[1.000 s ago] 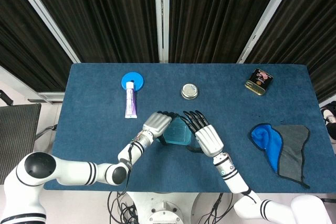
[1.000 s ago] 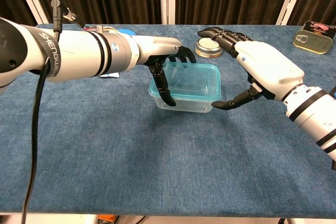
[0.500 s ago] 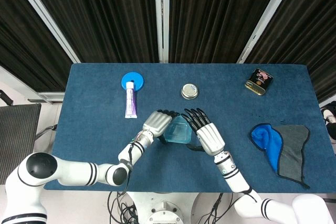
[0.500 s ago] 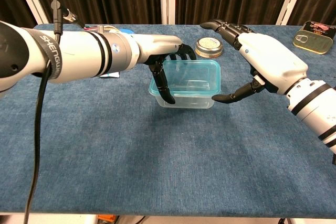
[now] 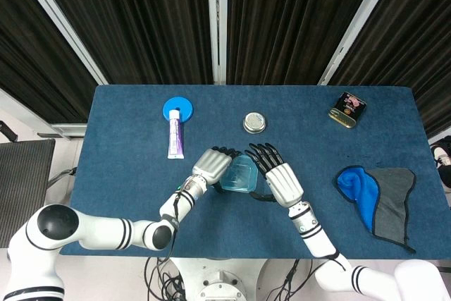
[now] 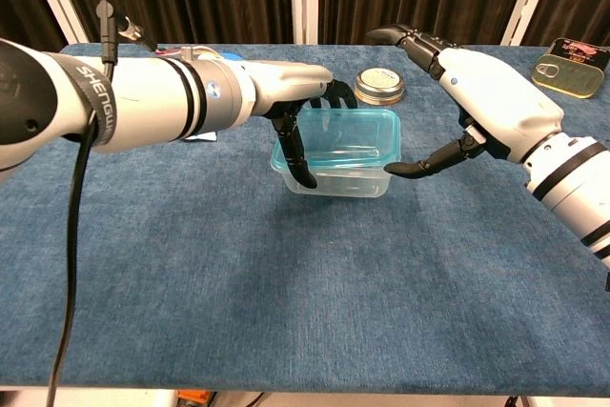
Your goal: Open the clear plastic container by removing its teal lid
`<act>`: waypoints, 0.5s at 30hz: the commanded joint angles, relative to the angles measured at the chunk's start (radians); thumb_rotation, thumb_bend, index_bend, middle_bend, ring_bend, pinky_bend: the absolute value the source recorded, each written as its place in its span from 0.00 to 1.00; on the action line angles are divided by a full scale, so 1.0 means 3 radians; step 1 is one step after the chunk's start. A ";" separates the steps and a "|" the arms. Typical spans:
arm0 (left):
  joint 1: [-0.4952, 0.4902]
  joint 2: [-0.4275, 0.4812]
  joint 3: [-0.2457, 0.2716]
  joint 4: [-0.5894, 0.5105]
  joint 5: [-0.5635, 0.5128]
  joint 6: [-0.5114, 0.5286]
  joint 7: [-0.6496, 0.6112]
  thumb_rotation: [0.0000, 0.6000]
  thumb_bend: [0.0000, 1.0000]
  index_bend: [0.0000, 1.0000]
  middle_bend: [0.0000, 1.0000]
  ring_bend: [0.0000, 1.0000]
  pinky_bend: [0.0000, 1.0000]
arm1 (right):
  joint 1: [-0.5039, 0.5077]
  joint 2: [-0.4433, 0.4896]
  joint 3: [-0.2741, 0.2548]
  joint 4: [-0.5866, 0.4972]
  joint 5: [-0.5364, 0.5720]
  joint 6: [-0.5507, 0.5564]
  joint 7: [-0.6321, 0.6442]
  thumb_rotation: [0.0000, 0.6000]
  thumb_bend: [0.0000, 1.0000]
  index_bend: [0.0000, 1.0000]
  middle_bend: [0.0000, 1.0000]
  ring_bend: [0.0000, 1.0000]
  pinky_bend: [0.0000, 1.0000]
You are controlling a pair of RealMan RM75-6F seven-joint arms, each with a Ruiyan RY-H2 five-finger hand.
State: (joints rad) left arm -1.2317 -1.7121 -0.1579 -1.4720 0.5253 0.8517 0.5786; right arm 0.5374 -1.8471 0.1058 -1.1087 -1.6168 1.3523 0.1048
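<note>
Blue-covered counter (image 5: pixel 127 195) across the middle of the head view, before dark curtains. At right edge of centre, a blue and grey cloth (image 5: pixel 377 199), crumpled. Left of centre, left hand (image 6: pixel 300 107) wrapped round the left end of the clear plastic container (image 6: pixel 335 178), dark fingers (image 6: pixel 295 154) down its near side and others over the far rim; in the head view the same left hand (image 5: pixel 210 165) lies against the container's left side. Right of it, right hand (image 6: pixel 477 92) spread wide, thumb tip just at the container's right corner, remaining fingers arched above and behind, gripping nothing; seen from above as right hand (image 5: pixel 276 177) beside the box. Container near the centre of the counter, upright, teal lid (image 6: pixel 343 132) seated on top. Upper left, a toothpaste tube (image 5: pixel 175 137) touching a round blue lid (image 5: pixel 178 108). Upper right, a dark sardine tin (image 5: pixel 347 110). Upper centre, a small round metal tin (image 5: pixel 254 122).
</note>
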 commanded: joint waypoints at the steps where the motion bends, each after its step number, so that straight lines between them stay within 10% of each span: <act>1: 0.0000 0.0006 -0.0004 -0.0008 -0.0002 -0.0009 0.0003 1.00 0.00 0.16 0.20 0.15 0.22 | 0.0003 0.0029 -0.0005 -0.0047 0.0002 -0.0004 0.0077 0.96 0.05 0.00 0.00 0.00 0.00; 9: -0.0004 0.0039 -0.0039 -0.0041 -0.0014 -0.0058 -0.0021 1.00 0.00 0.14 0.17 0.14 0.21 | 0.0013 0.0095 -0.0010 -0.0100 0.0005 -0.0010 0.0227 0.96 0.39 0.21 0.08 0.00 0.00; 15: -0.0008 0.0053 -0.0046 -0.0042 -0.0023 -0.0074 -0.0034 1.00 0.00 0.13 0.16 0.14 0.21 | 0.0043 0.0142 0.0007 -0.0140 0.0044 -0.0086 0.0144 0.98 0.42 0.29 0.11 0.00 0.00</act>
State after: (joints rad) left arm -1.2342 -1.6963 -0.1718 -1.4844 0.5182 0.8294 0.5686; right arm 0.5479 -1.8082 0.1065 -1.1470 -1.6067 1.3316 0.1535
